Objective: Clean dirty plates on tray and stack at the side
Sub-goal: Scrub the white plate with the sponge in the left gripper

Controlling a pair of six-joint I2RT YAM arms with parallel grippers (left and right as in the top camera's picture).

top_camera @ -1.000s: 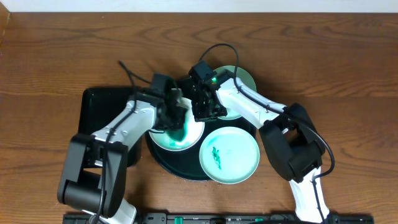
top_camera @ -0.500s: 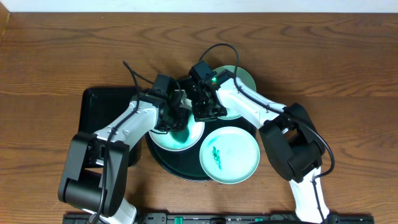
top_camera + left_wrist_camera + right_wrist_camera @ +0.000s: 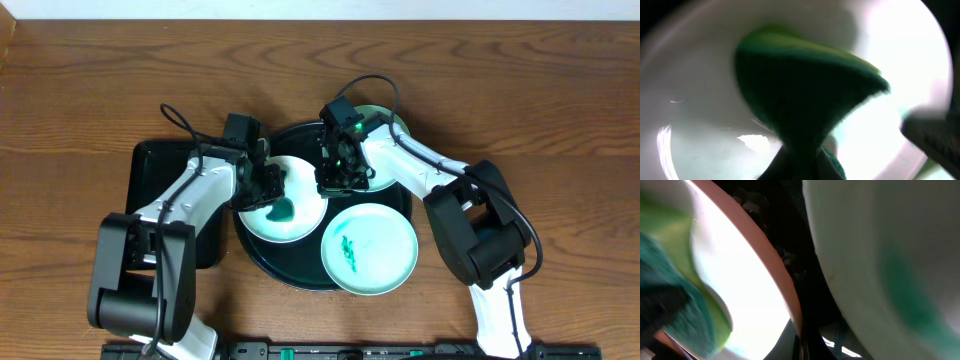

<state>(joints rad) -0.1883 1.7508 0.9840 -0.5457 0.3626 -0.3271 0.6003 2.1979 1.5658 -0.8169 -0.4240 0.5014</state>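
Observation:
A white plate (image 3: 290,190) lies on the left of the round black tray (image 3: 290,270). My left gripper (image 3: 270,190) is shut on a green sponge (image 3: 281,208) and presses it on the plate's left part. The left wrist view shows the sponge (image 3: 800,95) on the white plate (image 3: 700,125). My right gripper (image 3: 333,180) is shut on the white plate's right rim (image 3: 785,295). One turquoise plate (image 3: 369,248) with a green smear lies at the tray's front right. Another turquoise plate (image 3: 392,130) lies at the back right, partly under my right arm, and also shows in the right wrist view (image 3: 890,255).
A smaller rectangular black tray (image 3: 160,170) lies on the wooden table (image 3: 80,90) to the left of the round tray, under my left arm. The two arms stand close together over the round tray.
My left gripper has drawn the sponge from the plate's right part toward its left. My right gripper has barely moved, still at the plate's rim.

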